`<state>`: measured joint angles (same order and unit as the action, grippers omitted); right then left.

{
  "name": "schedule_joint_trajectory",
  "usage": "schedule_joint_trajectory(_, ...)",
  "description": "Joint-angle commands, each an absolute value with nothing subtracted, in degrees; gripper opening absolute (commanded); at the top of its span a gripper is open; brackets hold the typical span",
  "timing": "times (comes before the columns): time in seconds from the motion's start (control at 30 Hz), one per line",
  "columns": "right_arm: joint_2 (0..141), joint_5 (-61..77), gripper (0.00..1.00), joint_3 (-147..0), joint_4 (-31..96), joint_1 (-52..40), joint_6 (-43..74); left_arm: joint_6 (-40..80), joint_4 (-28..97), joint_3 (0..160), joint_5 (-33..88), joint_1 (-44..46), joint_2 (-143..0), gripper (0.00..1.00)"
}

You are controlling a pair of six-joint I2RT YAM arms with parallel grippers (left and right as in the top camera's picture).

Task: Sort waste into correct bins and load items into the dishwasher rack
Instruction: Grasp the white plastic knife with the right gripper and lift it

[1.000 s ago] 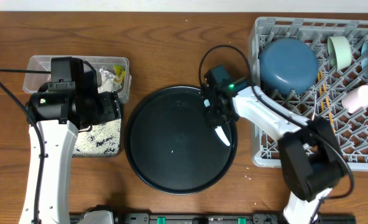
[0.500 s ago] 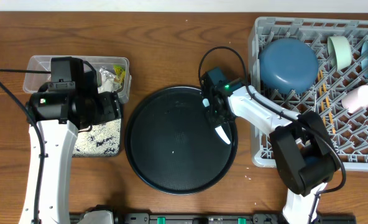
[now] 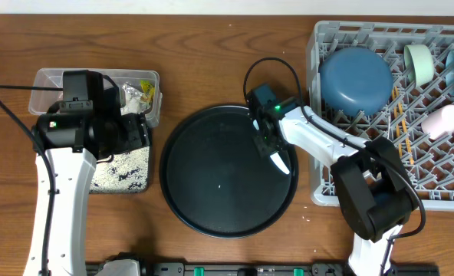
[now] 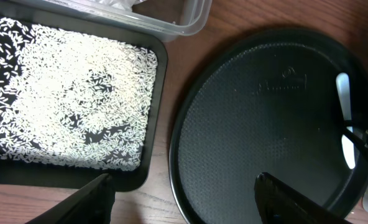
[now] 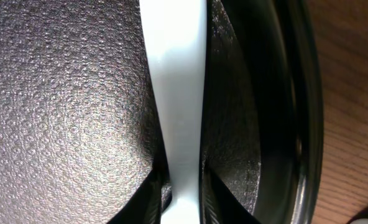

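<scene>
surface (image 3: pixel 212 46): brown wood grain, with a pale strip past its far edge; the room cannot otherwise be made out.

the dishwasher rack (image 3: pixel 323 192) sits at the right edge, reaching the far right corner. it holds the large blue bowl (image 3: pixel 356 79) upturned, a pale-green bowl (image 3: pixel 420 63), a whitish cup (image 3: pixel 442 121) and thin chopsticks (image 3: pixel 399 115).

the clear tub (image 3: pixel 43 80) is toward the far left, with tissue (image 3: pixel 131 96) and a yellow-green wrapper (image 3: pixel 146 88) inside. the shallow black tray (image 4: pixel 156 112), just on the tub's near side, carries scattered rice grains (image 4: pixel 59 99).

the round black tray (image 3: pixel 212 192) lies mid-surface. the white plastic spoon (image 5: pixel 174 93) rests on its right side, just inside the rim.

right tool (image 3: pixel 264 142): down on the round tray, its fingers (image 5: pixel 156 193) pinched against both sides of the spoon handle.

left tool (image 4: pixel 184 196): jaws wide apart, nothing between them, hanging above the gap between the rice tray and the round tray.

change from a second ago: the right tool has narrowed onto the handle, its wrist has moved slightly to the left, and the round tray has moved slightly toward the right edge. the left arm, tub, rice tray and rack contents are unchanged.
</scene>
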<state>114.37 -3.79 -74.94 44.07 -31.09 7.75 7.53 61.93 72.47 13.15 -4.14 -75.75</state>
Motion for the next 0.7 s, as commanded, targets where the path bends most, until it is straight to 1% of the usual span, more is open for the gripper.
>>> schedule_joint_trajectory(0.0, 116.79, -7.53, 0.16, -74.52, 44.34, -30.83, 8.32, 7.84, 62.28, 72.58, 12.99, -4.43, -75.99, 0.73)
schedule_joint_trajectory(0.23, 116.79, -7.51, 0.11, -74.52, 44.36, -30.83, 8.34, 7.81, 62.33, 72.58, 12.99, -4.43, -75.99, 0.74)
schedule_joint_trajectory(0.27, 116.79, -7.49, 0.09, -74.52, 44.34, -30.83, 8.36, 7.84, 62.35, 72.58, 12.99, -4.43, -75.99, 0.73)
schedule_joint_trajectory(0.3, 116.79, -7.49, 0.04, -74.52, 44.36, -30.83, 8.36, 7.84, 62.37, 72.58, 12.99, -4.43, -75.99, 0.74)
schedule_joint_trajectory(0.33, 116.79, -7.46, 0.01, -74.52, 44.36, -30.83, 8.36, 7.84, 62.37, 72.58, 12.99, -4.43, -75.99, 0.74)
schedule_joint_trajectory(0.67, 114.39, -7.05, 0.01, -76.07, 47.24, -30.83, 8.32, 7.84, 62.35, 72.58, 13.02, -4.43, -75.99, 0.73)
